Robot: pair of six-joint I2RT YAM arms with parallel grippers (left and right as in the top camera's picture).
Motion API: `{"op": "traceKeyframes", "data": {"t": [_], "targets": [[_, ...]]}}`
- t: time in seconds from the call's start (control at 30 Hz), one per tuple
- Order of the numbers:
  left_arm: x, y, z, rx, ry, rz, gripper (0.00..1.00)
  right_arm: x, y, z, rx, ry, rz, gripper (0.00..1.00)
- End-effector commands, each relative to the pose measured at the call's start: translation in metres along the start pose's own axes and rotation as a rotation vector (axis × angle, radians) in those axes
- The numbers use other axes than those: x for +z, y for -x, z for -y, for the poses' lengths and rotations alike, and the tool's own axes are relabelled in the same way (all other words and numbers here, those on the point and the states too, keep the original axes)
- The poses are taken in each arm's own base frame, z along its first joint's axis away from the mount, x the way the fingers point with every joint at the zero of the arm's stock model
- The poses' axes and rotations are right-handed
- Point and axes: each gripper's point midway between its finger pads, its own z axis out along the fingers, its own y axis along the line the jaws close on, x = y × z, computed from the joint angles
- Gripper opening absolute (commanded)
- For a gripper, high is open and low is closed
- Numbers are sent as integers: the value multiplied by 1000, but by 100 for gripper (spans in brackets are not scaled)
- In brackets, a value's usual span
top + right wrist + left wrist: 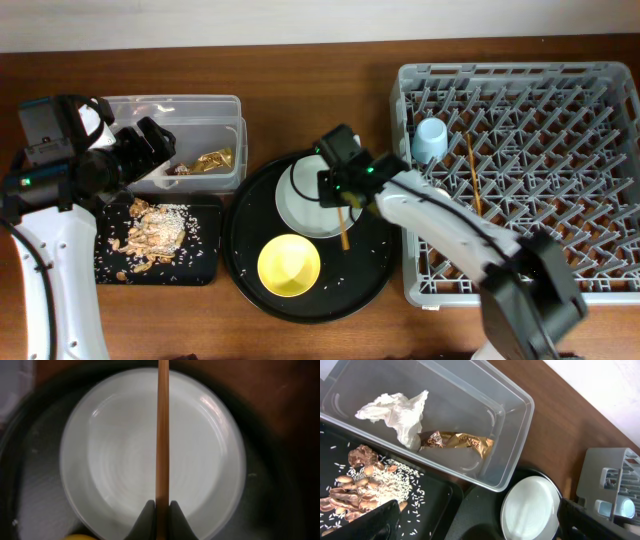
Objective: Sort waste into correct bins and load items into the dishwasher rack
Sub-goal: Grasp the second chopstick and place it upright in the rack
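My right gripper (161, 510) is shut on a wooden chopstick (162, 430) and holds it over the pale plate (115, 460). In the overhead view this gripper (341, 190) is above the plate (305, 205), and the chopstick (344, 230) sticks out toward the front. My left gripper (480, 527) is open and empty, and hovers over the clear tub (200, 108) in the overhead view (158, 150). The tub (510, 435) holds the white napkin (395, 410) and the gold wrapper (457, 441). The food scraps (150, 232) lie in the shallow black tray (205, 262). The second chopstick (472, 170) and the blue cup (430, 140) are in the grey rack (520, 270). The pink cup is out of view.
The yellow bowl (289, 265) sits on the large round black tray (370, 270), in front of the plate. A few rice grains are scattered on that tray. The right arm reaches from the front right across the rack's left edge.
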Motion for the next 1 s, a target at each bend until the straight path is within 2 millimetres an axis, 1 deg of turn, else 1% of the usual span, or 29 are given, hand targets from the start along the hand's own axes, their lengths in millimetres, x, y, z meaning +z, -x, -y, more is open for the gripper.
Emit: {"op": "traceKeyframes", "data": {"t": [0.0,0.03,0.07,0.1,0.13,0.17,0.2,0.23,0.3,0.33,0.37,0.4,0.43,0.47,0.5,0.53,0.57,0.6,0.63,0.7,0.73,0.77,0.8,0.83,0.87,0.9,0.93,0.97], "targets": [[0,1,-2,8,6,4,99,-77,38,24,-239,-42,145,4],[0,1,-2,8,6,4,99,-95,44,54,-211,-130,173,4],[0,1,-2,8,6,4,99,-120,48,98,-142,-245,200,4],[0,1,-2,8,6,4,99,-132,50,126,-111,-289,204,4],[0,1,-2,8,6,4,99,-135,49,144,-93,-315,192,4],[0,1,-2,8,6,4,99,-137,46,171,-72,-357,158,4],[0,1,-2,8,6,4,100,-139,44,192,-28,-383,144,4],[0,1,-2,8,6,4,99,-140,43,209,14,-405,139,4],[0,1,-2,8,6,4,100,-136,40,236,76,-436,112,4],[0,1,-2,8,6,4,99,-127,37,251,107,-452,80,4],[0,1,-2,8,6,4,99,-114,32,265,133,-464,36,4],[0,1,-2,8,6,4,99,-96,26,272,148,-450,-18,4],[0,1,-2,8,6,4,99,-78,22,267,116,-394,-63,4],[0,1,-2,8,6,4,99,-65,20,264,96,-361,-93,4],[0,1,-2,8,6,4,99,-58,18,265,97,-360,-110,5],[0,1,-2,8,6,4,99,-53,16,266,98,-359,-122,10],[0,1,-2,8,6,4,99,-53,17,266,98,-359,-120,15],[0,1,-2,8,6,4,99,-53,17,266,98,-359,-121,29],[0,1,-2,8,6,4,99,-53,16,266,98,-359,-122,32],[0,1,-2,8,6,4,99,-55,17,266,107,-360,-120,32],[0,1,-2,8,6,4,99,-69,22,260,144,-346,-118,32],[0,1,-2,8,6,4,99,-89,32,244,148,-277,-111,32],[0,1,-2,8,6,4,99,-110,42,219,155,-155,-109,34],[0,1,-2,8,6,4,99,-130,47,187,165,0,-112,37],[0,1,-2,8,6,4,99,-145,47,154,174,164,-131,38],[0,1,-2,8,6,4,99,-151,36,122,153,298,-181,39],[0,1,-2,8,6,4,99,-152,26,100,84,336,-224,38],[0,1,-2,8,6,4,99,-151,20,83,43,350,-248,38]]}}
